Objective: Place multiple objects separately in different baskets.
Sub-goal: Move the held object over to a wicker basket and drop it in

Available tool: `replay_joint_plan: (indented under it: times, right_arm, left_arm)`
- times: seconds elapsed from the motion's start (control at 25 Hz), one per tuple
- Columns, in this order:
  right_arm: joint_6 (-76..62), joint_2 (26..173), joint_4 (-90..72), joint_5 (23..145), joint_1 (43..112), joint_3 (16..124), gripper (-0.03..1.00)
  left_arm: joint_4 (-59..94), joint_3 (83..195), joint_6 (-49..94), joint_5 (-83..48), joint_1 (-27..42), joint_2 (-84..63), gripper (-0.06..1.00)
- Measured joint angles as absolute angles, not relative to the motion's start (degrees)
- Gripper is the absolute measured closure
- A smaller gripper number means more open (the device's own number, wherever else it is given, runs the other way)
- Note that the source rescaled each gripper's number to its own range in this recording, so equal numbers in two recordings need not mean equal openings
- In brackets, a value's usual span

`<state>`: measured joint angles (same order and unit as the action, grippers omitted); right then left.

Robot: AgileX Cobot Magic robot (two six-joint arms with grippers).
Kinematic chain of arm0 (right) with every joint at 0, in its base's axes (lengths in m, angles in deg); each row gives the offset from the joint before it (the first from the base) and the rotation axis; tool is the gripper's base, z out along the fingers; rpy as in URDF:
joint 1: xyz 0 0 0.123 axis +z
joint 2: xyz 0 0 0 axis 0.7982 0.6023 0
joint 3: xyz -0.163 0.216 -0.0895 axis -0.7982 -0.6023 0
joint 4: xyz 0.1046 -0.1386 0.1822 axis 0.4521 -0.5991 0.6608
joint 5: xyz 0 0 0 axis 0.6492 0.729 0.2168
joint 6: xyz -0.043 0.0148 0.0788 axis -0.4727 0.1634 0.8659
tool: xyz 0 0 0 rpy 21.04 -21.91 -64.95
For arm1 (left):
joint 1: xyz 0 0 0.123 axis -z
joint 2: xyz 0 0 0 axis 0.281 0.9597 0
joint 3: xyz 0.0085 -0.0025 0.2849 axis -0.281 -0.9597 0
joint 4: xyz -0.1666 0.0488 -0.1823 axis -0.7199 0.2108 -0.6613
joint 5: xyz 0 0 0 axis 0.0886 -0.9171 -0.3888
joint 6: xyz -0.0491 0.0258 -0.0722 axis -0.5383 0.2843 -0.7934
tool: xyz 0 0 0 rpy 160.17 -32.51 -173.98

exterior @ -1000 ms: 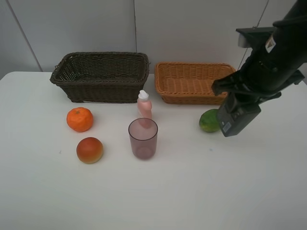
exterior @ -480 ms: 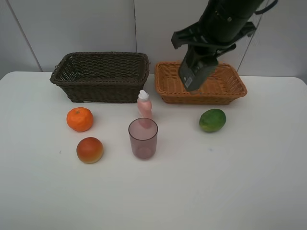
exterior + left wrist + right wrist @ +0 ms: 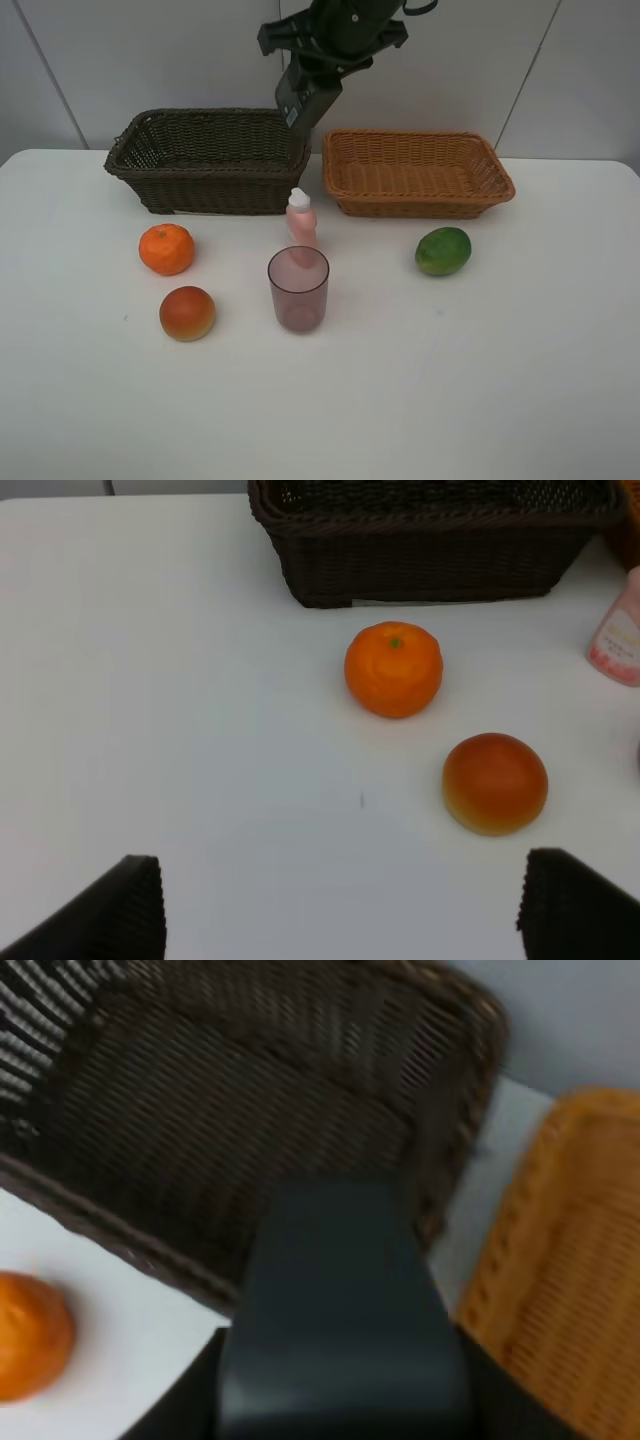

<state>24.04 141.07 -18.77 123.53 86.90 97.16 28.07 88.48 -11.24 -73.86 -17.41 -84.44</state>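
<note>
Right fingers point(image 3: 185, 1410) grip the box point(image 3: 298, 98) over the dark basket point(image 3: 200, 165)'s end; left fingers point(image 3: 120, 910) spread wide, short of it

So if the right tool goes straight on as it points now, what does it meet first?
Probably the inside of the dark brown basket, with the held dark box touching first; depth is unclear.
</note>
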Motion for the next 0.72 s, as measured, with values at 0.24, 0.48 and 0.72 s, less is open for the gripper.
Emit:
replay_joint_plan:
  times: [0.24,0.48,0.72]
  right_arm:
    - [17.28,145.87,-15.65,113.67,88.12,99.45,0.89]
    - [16.67,149.1,-15.1,103.17,88.18,99.45,0.89]
    - [15.65,153.15,-15.89,93.31,88.18,99.45,0.89]
  left_arm:
    - [28.07,88.48,-11.24,-73.86,-17.41,-84.44,0.02]
    - [28.07,88.48,-11.24,-73.86,-17.41,-84.44,0.02]
    - [28.07,88.48,-11.24,-73.86,-17.41,-84.44,0.02]
